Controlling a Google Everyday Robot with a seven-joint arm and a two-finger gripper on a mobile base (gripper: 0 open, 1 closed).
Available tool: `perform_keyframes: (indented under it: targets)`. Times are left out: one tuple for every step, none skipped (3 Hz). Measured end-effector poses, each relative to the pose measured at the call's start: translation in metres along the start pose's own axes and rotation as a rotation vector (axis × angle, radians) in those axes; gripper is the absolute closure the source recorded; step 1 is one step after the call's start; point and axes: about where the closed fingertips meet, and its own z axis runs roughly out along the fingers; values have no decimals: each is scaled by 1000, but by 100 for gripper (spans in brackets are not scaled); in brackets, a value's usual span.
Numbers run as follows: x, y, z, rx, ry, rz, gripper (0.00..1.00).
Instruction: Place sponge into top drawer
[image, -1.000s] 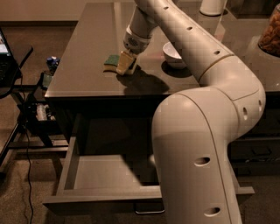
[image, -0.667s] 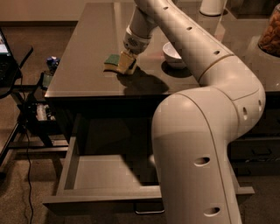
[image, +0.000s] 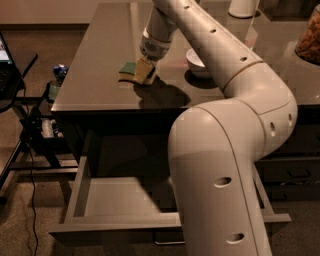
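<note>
the tool (image: 145, 73) is down on the table (image: 95, 80), touching one end of the sponge (image: 128, 68); cannot tell whether it grips. the top drawer (image: 120, 197) is open below.

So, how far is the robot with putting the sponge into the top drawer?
Done: the top drawer is pulled open. In hand: the claw is down at the sponge, which lies on the counter near the white bowl; whether it holds it I cannot tell. Left: lift the sponge, carry it over the drawer and release it inside.
</note>
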Motion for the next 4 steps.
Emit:
perform_keyframes:
  targets:
    - [-1,10,-13,24,-25,-51,100]
    - [24,65,-29,29,-35,-128,100]
    - [26,66,-35,36,-25,-123,100]
    - [42,81,-53,57,-20,-86,100]
